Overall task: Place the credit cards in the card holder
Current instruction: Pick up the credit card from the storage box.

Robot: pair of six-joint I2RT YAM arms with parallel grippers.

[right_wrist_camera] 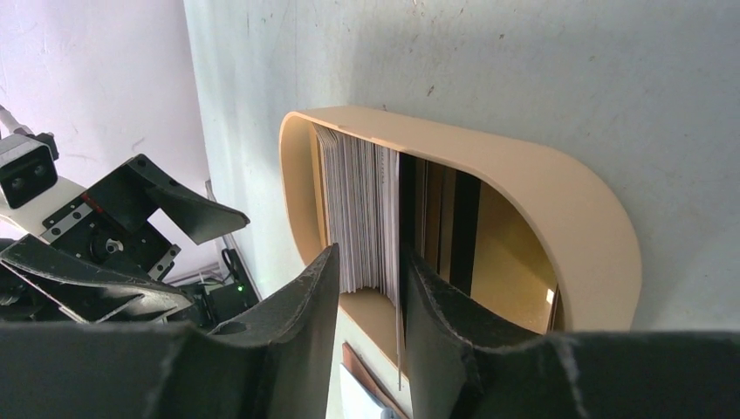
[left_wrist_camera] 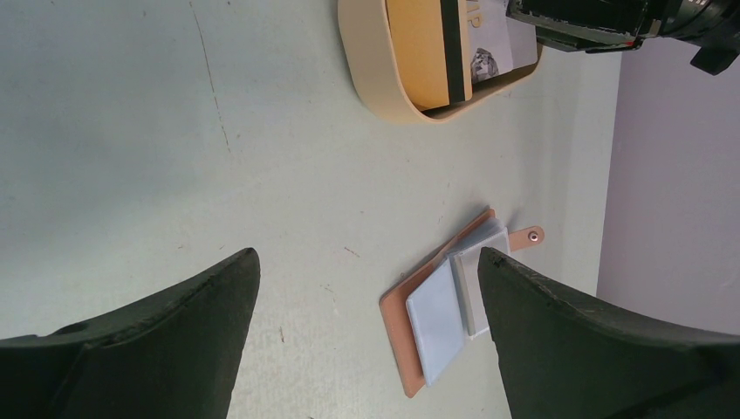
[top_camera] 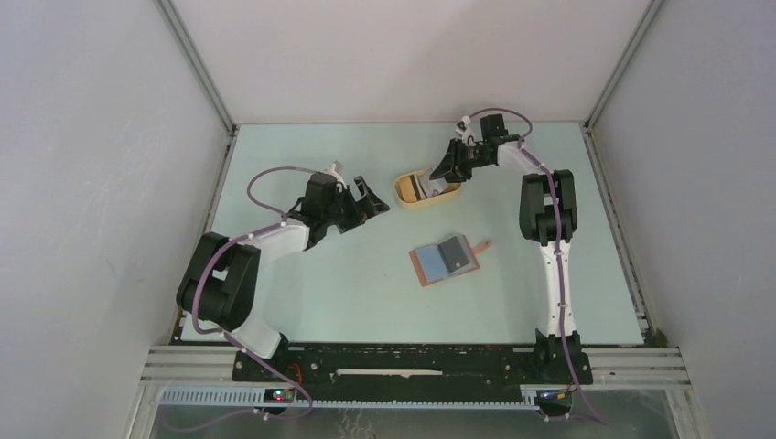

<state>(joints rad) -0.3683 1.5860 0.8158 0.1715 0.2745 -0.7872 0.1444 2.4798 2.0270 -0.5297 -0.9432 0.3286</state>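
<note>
Two grippers are sharing the table (top_camera: 320, 293). From above, the right gripper (top_camera: 447, 174) is dipping into the yellow tray (top_camera: 399, 189), and the left gripper (top_camera: 361, 194) is hovering just left of that tray with its fingers spread wide. The card holder (top_camera: 446, 259) is lying open and flat, closer to the bases than either gripper and roughly between the arms. Through the left wrist, the holder is lying ahead of the left gripper and toward its right finger. Its long axis is running diagonally across the view, and a blue-grey card (left_wrist_camera: 435, 323) is resting on it. Through the right wrist, the fingers are flanking a white-striped card (right_wrist_camera: 362, 209) with only a narrow gap. The card is standing on edge in the tray, its faces parallel to the pads. Whether the pads are actually pressing it cannot be told. The right arm is clearly nearer this card, so the next move probably means drawing it out along the fingers and carrying it back to the holder.
</note>
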